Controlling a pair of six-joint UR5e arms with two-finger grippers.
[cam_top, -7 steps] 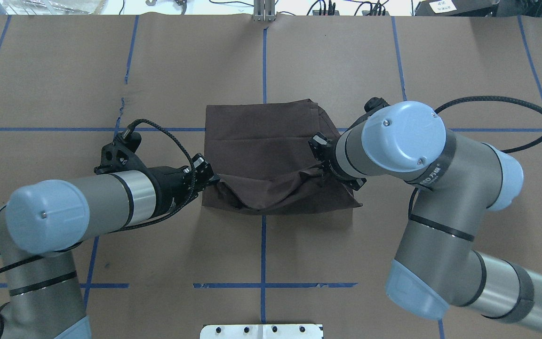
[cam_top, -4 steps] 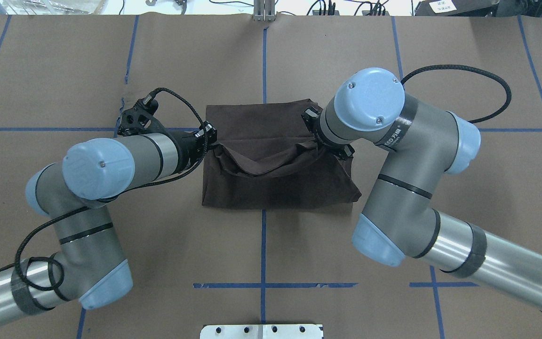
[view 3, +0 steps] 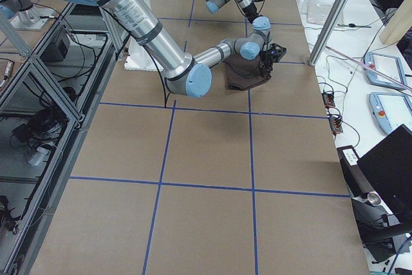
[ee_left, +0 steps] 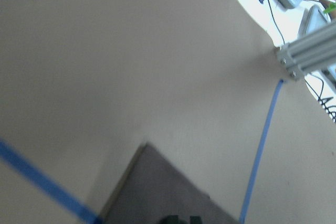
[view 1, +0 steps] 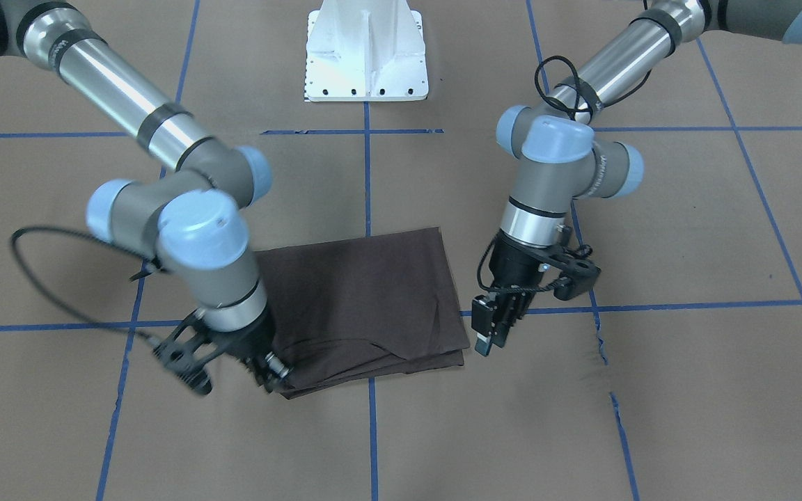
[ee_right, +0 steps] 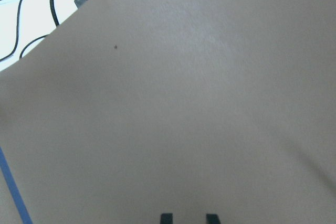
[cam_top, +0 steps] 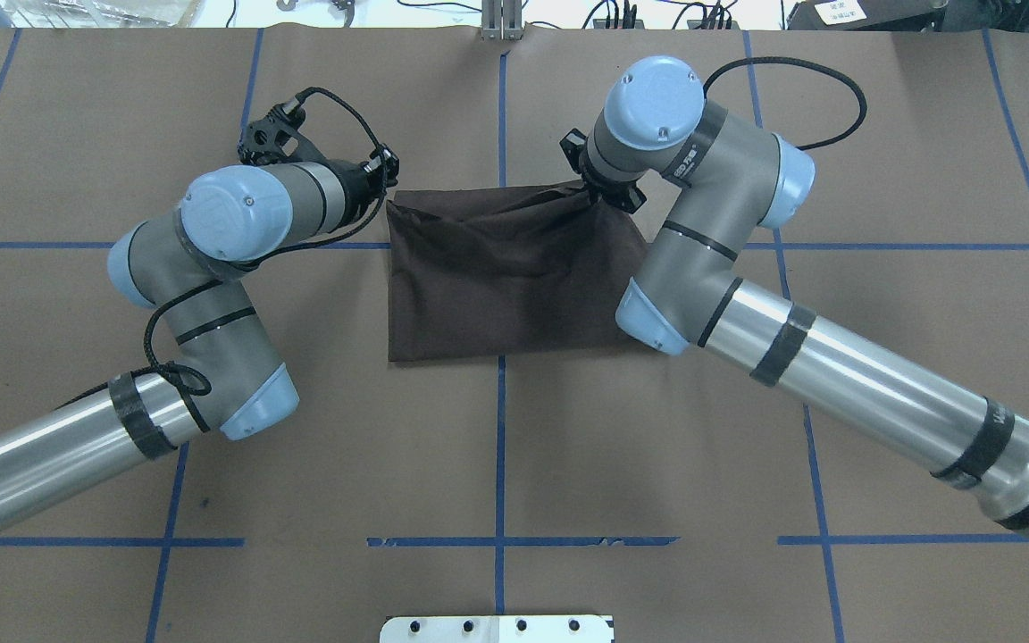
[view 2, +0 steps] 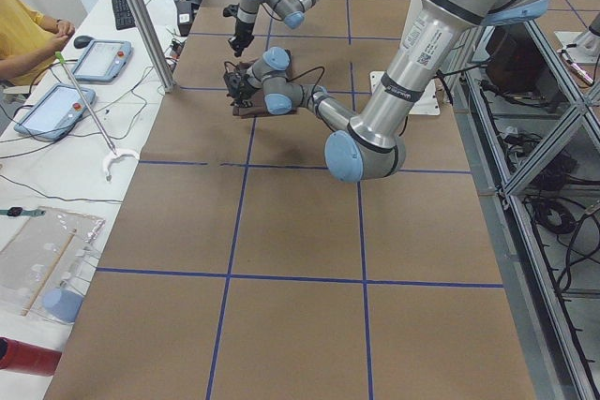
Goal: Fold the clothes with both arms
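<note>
The dark brown t-shirt (cam_top: 514, 277) lies as a folded rectangle at the table's middle, its carried layer now on top. My left gripper (cam_top: 387, 168) is at the shirt's far left corner, fingers opening and letting go of that corner (view 1: 482, 342). The left wrist view shows the shirt (ee_left: 157, 192) running up to the fingertips. My right gripper (view 1: 274, 376) sits low at the far right corner, just opening to let go of the cloth. In the overhead view it is hidden under its own wrist. A wrinkle crosses the shirt (view 1: 359, 299) near its far edge.
Brown paper with blue tape lines covers the table. The white base pedestal (view 1: 366, 56) stands at the robot's side. An aluminium post (cam_top: 501, 22) and cables line the far edge. A person in yellow (view 2: 23, 35) sits at a side desk.
Both grippers carried the shirt's near edge down and across to its far edge, laying the cloth over itself. Both arms stretched forward, and the sagging fold flattened.
</note>
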